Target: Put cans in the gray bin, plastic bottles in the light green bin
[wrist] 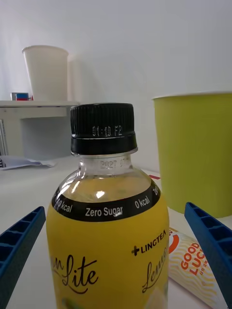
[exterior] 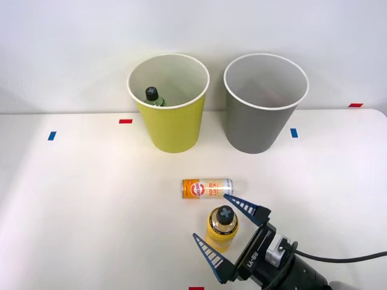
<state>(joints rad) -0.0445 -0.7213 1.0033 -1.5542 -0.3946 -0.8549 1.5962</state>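
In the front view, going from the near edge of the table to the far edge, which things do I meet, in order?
right gripper, open around the yellow bottle → orange and silver can lying on its side → light green bin with a black-capped bottle inside, level with the gray bin.
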